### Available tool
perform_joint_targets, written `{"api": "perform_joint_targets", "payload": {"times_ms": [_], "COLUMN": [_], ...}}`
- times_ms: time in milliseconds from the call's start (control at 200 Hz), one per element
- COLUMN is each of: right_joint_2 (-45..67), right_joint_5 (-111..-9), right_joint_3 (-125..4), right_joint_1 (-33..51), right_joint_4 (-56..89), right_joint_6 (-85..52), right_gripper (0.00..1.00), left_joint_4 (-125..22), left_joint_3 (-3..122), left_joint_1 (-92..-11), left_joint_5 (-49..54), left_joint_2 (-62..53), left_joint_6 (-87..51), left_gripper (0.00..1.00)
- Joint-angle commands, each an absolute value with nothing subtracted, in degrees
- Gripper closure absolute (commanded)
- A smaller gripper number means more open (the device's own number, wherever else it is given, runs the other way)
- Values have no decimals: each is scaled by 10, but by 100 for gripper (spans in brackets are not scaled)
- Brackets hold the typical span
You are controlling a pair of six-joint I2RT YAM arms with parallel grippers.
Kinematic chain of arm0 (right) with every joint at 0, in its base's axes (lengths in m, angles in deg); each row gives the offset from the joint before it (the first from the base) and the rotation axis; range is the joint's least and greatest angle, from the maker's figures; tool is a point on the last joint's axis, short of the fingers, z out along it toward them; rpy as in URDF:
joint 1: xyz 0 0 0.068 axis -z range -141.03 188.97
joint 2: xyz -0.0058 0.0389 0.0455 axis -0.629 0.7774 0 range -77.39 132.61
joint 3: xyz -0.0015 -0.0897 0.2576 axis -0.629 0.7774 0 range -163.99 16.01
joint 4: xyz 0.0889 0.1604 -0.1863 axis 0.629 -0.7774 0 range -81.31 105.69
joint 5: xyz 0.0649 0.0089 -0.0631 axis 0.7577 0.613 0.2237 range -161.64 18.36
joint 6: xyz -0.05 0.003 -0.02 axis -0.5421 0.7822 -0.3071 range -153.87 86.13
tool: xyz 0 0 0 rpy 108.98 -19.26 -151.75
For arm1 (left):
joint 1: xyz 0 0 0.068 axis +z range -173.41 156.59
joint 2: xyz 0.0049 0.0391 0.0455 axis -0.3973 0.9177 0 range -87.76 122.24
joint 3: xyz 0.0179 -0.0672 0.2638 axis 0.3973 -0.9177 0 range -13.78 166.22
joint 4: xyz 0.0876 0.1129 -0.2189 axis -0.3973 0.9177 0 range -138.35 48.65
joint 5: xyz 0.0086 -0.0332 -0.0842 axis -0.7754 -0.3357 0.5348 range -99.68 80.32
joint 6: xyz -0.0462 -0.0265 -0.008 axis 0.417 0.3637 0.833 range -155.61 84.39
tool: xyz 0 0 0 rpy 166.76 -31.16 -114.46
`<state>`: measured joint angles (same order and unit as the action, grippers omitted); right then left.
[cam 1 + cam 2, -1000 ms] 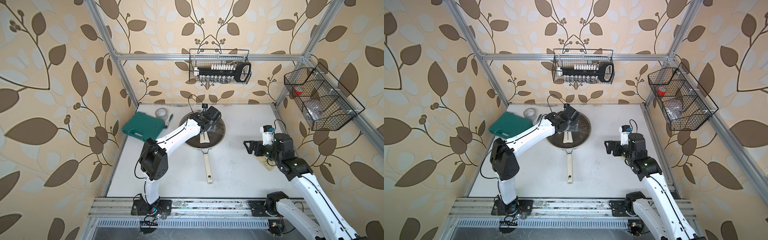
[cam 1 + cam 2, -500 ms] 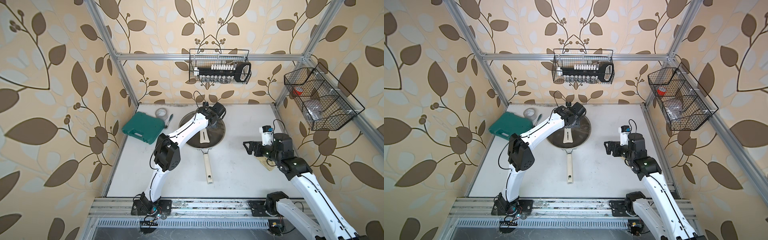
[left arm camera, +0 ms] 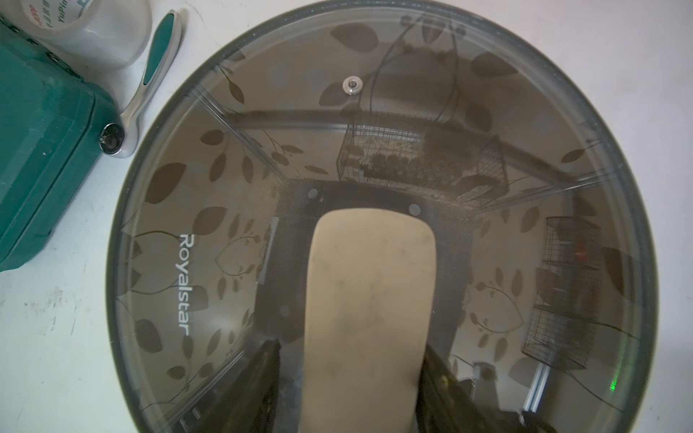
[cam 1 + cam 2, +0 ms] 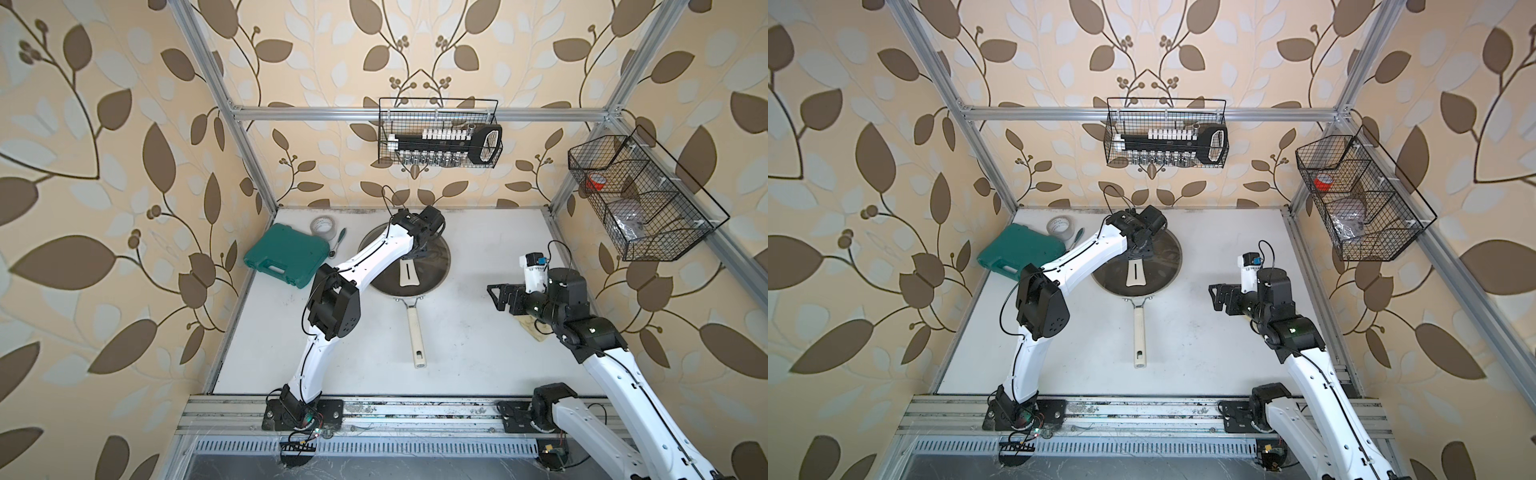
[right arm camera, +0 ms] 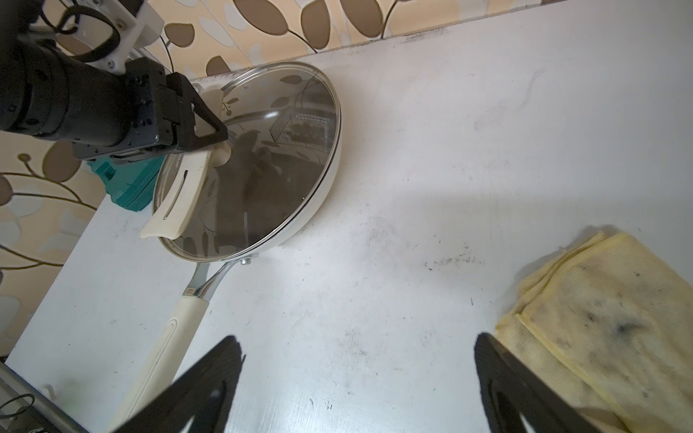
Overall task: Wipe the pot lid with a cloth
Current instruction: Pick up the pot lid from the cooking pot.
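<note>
1. In both top views the pot lid (image 4: 434, 266) sits on the frying pan (image 4: 415, 332) at the back middle of the table (image 4: 478, 365). The left gripper (image 4: 419, 251) is over the far end of the lid's bar handle (image 4: 409, 274), and the wrist hides its fingers. The right gripper (image 4: 496, 297) hovers well apart from the lid, jaws spread. The cloth (image 4: 536, 330) peeks out from under that arm.
2. Left wrist: only this view shows the white "Royalstar" lettering (image 3: 185, 283) on the glass, along with wallpaper reflections. A black finger (image 3: 262, 378) stands at each side of the cream handle. Whether they press it I cannot tell.
3. Right wrist: only here is the cloth (image 5: 607, 330) plain to see. It is folded, pale yellow and smudged dark, and lies flat just beside one of the wide-apart, empty fingers (image 5: 210, 390). The lid's metal rim rests level on the white-walled pan.
</note>
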<state>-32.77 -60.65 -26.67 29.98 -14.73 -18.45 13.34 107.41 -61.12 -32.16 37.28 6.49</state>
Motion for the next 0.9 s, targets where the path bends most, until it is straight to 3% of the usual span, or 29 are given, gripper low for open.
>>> {"api": "perform_joint_targets", "payload": {"times_ms": [0,230,405,445,565,895], "right_joint_2": [-336,-334,-333,-332,-332,-314], "right_joint_5": [-610,-613,-615,-615,-619,-621], "right_joint_3": [-277,-278,-278,-279,-282,-292], "right_joint_1": [296,296,296,296,296,296], "right_joint_4": [-154,-154,-154,-153,-156,-144], "right_joint_6": [-185,-181,-181,-182,-181,-147], "right_gripper": [4,4,4,4,4,4], "left_joint_4": [142,139,129,127,128,80], "left_joint_3": [1059,1050,1040,1040,1040,1052], "left_joint_1": [-600,-600,-599,-598,-598,-599], "left_joint_5": [-316,-286,-295,-293,-289,-298], "left_joint_2": [375,386,386,388,388,324], "left_joint_6": [52,24,19,18,17,-33], "left_gripper": [47,48,56,63,100,100]}}
